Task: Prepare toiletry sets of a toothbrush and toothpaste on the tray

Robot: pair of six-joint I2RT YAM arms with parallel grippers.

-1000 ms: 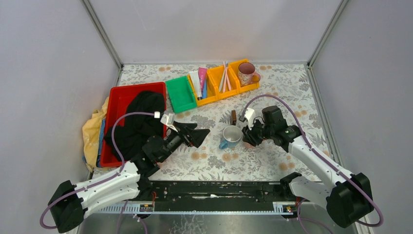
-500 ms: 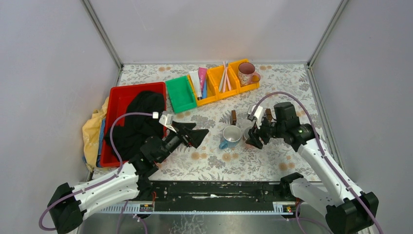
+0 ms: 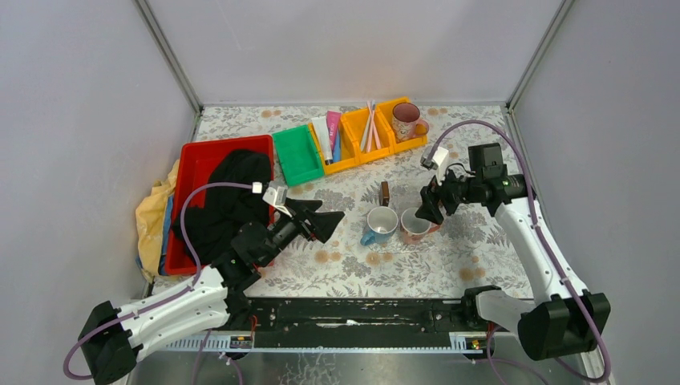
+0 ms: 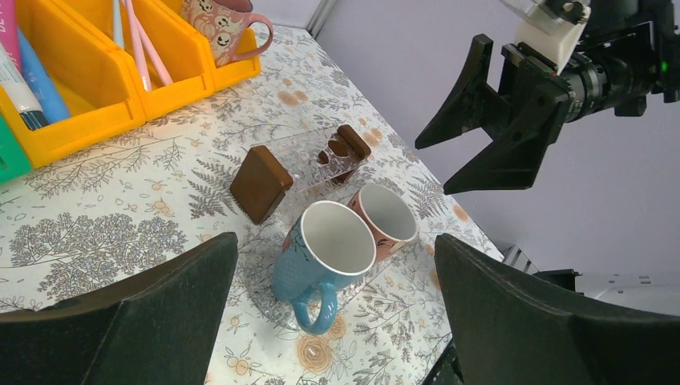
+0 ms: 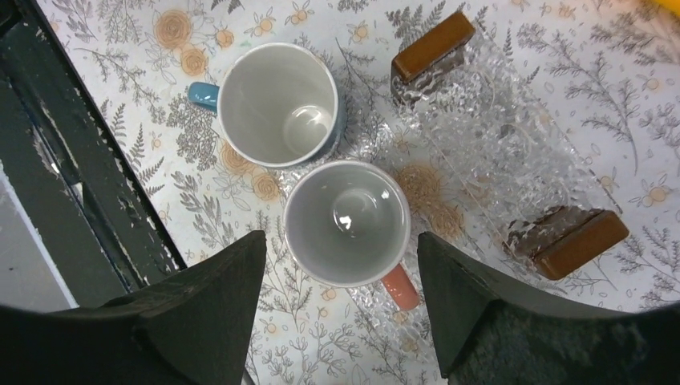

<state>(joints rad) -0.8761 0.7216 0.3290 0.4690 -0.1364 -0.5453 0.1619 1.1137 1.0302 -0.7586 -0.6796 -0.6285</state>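
Three toothbrushes (image 3: 369, 124) lie in a yellow bin at the back, also in the left wrist view (image 4: 143, 46). Three toothpaste tubes (image 3: 329, 134) lie in the neighbouring yellow bin (image 4: 28, 76). A clear tray (image 3: 401, 202) with brown end blocks (image 5: 433, 44) lies mid-table. A blue mug (image 3: 379, 224) and a pink mug (image 3: 413, 227) stand side by side on it, both empty (image 5: 346, 223). My right gripper (image 3: 429, 207) is open and empty, raised above the pink mug (image 5: 341, 241). My left gripper (image 3: 325, 220) is open and empty, left of the blue mug (image 4: 321, 249).
A third pink mug (image 3: 406, 120) sits in the rightmost yellow bin. An empty green bin (image 3: 297, 155) stands left of the yellow ones. A red bin (image 3: 192, 160) holds black cloth, and yellow cloth lies beside it. Walls close in the table.
My right gripper has lifted and pulled back to the right, away from the pink mug, which now stands free beside the blue mug. My left arm has barely moved.
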